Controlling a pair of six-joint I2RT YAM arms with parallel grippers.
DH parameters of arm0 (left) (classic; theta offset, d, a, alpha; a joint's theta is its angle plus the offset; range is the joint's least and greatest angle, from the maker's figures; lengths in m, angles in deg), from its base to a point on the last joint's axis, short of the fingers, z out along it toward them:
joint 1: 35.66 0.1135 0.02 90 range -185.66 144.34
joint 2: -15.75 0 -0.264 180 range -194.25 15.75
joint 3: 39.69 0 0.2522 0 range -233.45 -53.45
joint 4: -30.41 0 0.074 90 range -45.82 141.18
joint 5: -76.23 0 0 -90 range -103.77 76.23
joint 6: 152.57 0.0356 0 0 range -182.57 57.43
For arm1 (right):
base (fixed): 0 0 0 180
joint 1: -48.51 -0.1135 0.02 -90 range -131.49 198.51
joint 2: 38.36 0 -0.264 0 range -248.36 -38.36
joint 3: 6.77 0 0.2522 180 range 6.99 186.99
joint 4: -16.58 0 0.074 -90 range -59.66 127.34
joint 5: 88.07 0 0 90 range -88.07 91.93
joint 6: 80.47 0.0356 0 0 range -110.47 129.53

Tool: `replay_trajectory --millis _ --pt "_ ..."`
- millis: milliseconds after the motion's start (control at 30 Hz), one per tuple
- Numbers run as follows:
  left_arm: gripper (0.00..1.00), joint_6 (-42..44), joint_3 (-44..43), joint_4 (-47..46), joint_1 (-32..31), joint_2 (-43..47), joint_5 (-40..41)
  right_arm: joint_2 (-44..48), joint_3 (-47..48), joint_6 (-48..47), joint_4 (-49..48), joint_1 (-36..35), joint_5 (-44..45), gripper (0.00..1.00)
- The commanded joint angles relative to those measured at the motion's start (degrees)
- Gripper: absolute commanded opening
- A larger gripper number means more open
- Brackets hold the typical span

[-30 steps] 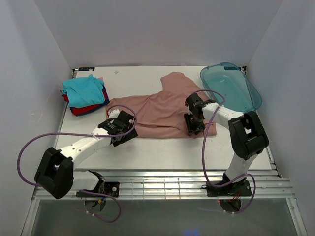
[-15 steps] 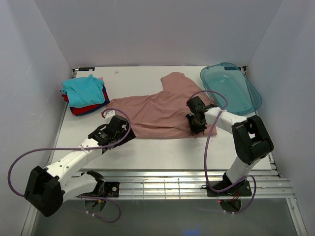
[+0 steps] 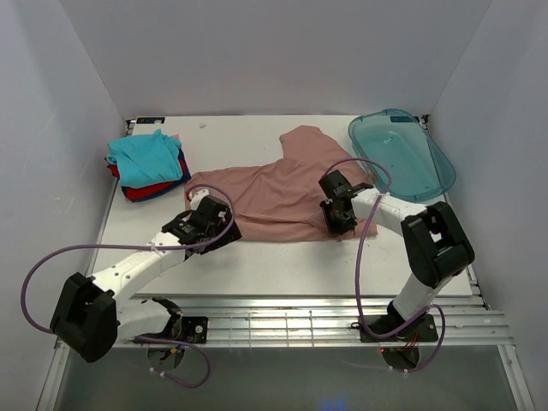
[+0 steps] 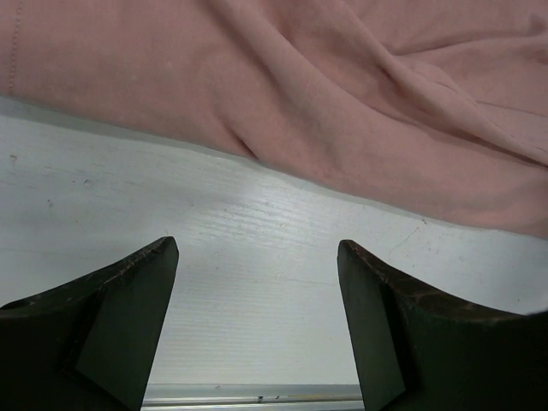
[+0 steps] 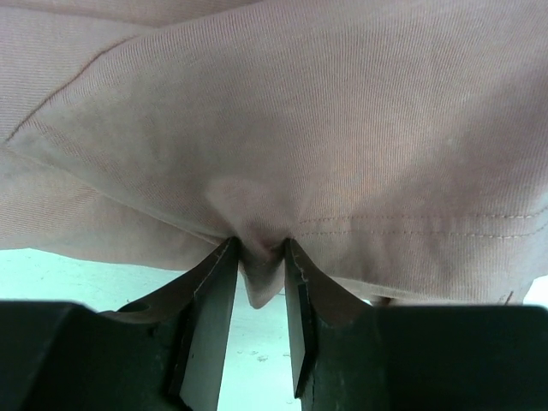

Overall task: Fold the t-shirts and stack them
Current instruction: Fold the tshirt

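On the bench [image 3: 282,261], the pink shirt [image 3: 274,184] lay spread mid-surface. The right pincer [image 5: 259,247] was closing on its near hem. The left pincer [image 4: 255,248] was spread wide over bare bench beside the hem, holding nothing. The folded shirts [image 3: 145,167] sat far-left.

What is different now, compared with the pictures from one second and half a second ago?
The left gripper, open, drew back toward the near-left edge, then came forward again to the hem of the pink shirt. The right gripper closed further on the shirt's near-right hem. The folded stack and tray did not move.
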Motion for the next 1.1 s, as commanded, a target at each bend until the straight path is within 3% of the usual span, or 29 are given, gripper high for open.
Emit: replay_trajectory --millis 0,500,1067 --pt "0.86 2.12 -4.13 -1.91 -0.23 -2.18 -1.97 1.65 0.62 1.37 3.15 -0.92 1.45 0.35" --pt "0.85 2.73 -11.16 1.43 -0.23 -10.35 -5.84 0.78 8.09 2.42 10.63 -1.71 0.57 0.35" --pt "0.86 3.96 -16.00 4.95 -0.23 -11.32 -4.79 -1.60 5.55 3.04 9.92 -1.97 -1.10 0.35"
